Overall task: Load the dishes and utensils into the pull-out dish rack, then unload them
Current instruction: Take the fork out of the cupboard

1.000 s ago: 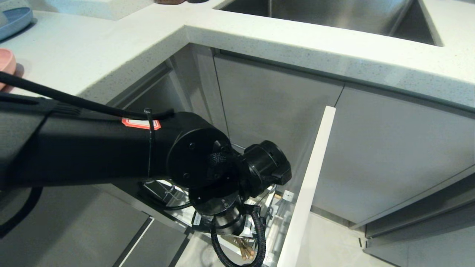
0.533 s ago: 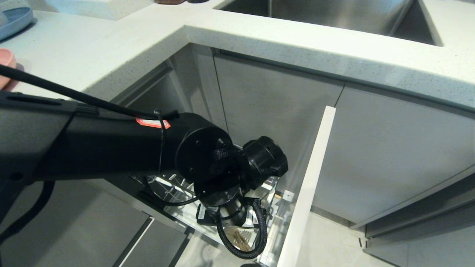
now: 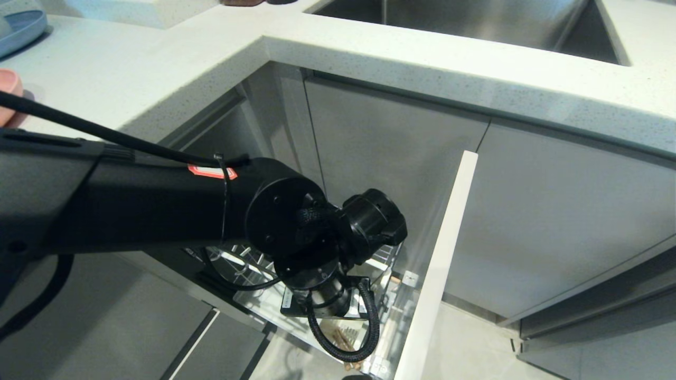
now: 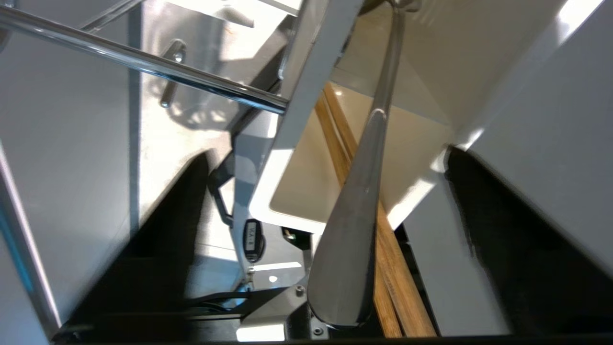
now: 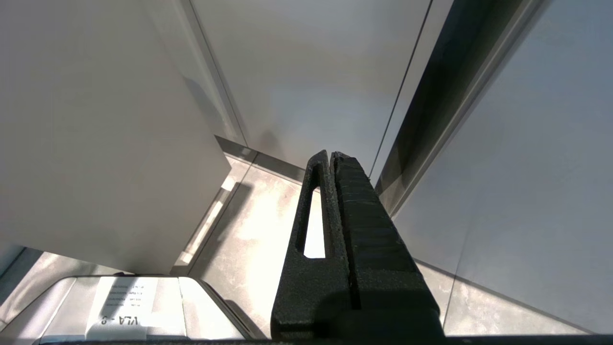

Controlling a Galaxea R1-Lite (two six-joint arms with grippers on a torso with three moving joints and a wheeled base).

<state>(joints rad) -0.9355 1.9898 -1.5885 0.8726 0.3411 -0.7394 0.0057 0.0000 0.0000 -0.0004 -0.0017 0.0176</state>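
My left arm [image 3: 158,211] reaches down into the pull-out dish rack [image 3: 240,262] below the counter, and its wrist hides the gripper in the head view. In the left wrist view the left gripper [image 4: 328,153] is open. Its black fingers [image 4: 503,230] stand wide on either side of the white caddy [image 4: 292,191]. The silver fork [image 4: 352,230] and the wooden chopsticks [image 4: 397,292] stand in that caddy, handles up between the fingers, touched by neither. The chopstick ends [image 3: 343,338] show under the wrist. A pink dish [image 3: 8,87] sits on the counter at far left. My right gripper [image 5: 330,155] hangs shut over the floor.
The rack's white front panel [image 3: 438,264] stands out to the right of my wrist. A chrome rail [image 4: 143,62] crosses close by the caddy. The speckled counter [image 3: 158,68] overhangs the rack, with a blue plate [image 3: 21,24] at far left and the steel sink [image 3: 465,21] behind.
My left wrist has shifted slightly up and further in over the rack, so more of the wire rack shows beneath the arm. The right arm has not moved.
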